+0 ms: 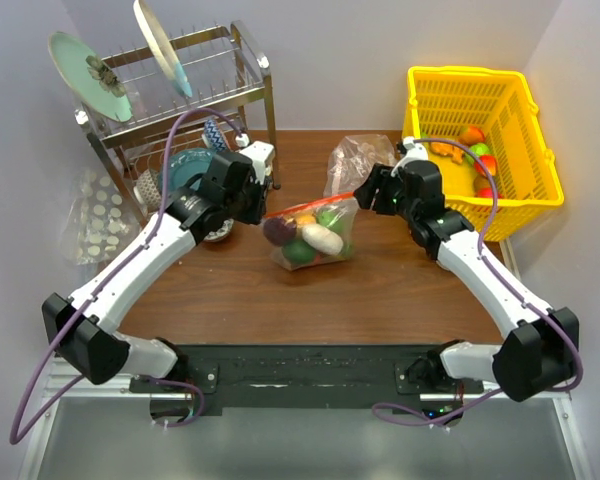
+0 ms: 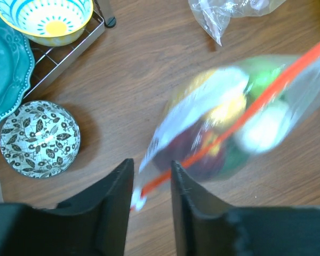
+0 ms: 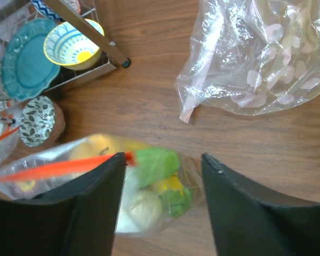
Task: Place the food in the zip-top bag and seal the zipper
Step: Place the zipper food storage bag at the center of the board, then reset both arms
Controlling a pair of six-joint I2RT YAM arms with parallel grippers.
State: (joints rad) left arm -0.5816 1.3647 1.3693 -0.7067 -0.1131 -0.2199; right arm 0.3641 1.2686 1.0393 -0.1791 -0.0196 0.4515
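The zip-top bag (image 1: 312, 236) is in the air above mid-table, full of the food (image 1: 302, 243): green, white, yellow and dark-red pieces. Its red-orange zipper (image 1: 315, 204) runs along the top between my two grippers. My left gripper (image 1: 267, 192) is open. In the left wrist view (image 2: 151, 164) the zipper's (image 2: 256, 104) white end piece (image 2: 136, 200) sits in the gap, and the bag (image 2: 229, 122) is blurred. My right gripper (image 1: 366, 193) is wide open. In the right wrist view (image 3: 162, 157) the bag (image 3: 149, 186) is below, and the zipper (image 3: 58, 167) ends at the left finger.
A pinkish clear bag (image 1: 352, 160) lies just behind the zip-top bag. A yellow basket (image 1: 480, 130) with more fruit stands at the back right. A dish rack (image 1: 180, 100) with plates and bowls stands at the back left. A patterned bowl (image 2: 40, 138) is beside it, and a dotted bag (image 1: 95, 215) lies further left.
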